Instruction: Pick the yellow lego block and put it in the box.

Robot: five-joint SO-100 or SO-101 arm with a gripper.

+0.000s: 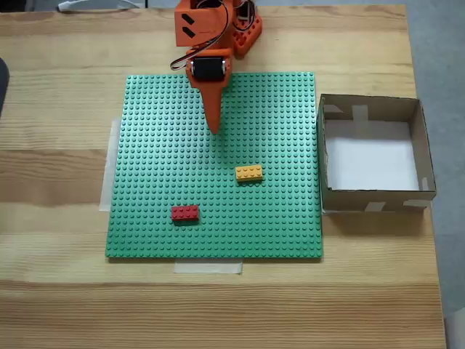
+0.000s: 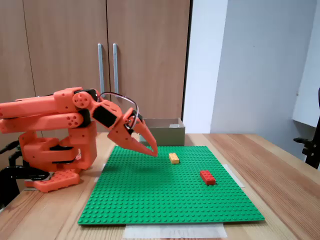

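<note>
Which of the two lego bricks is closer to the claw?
The yellow lego block, nearer the claw tip and the box; the red brick lies farther down the baseplate.

On the wooden table lies a green studded baseplate held by tape strips. The orange arm reaches in from the top edge, its gripper tapering to a closed point above the plate. The yellow lego block sits near the plate's middle, well apart from the gripper. A red brick lies lower left of it. The box (white floor, taped walls) stands just beside the plate's right edge.
</note>
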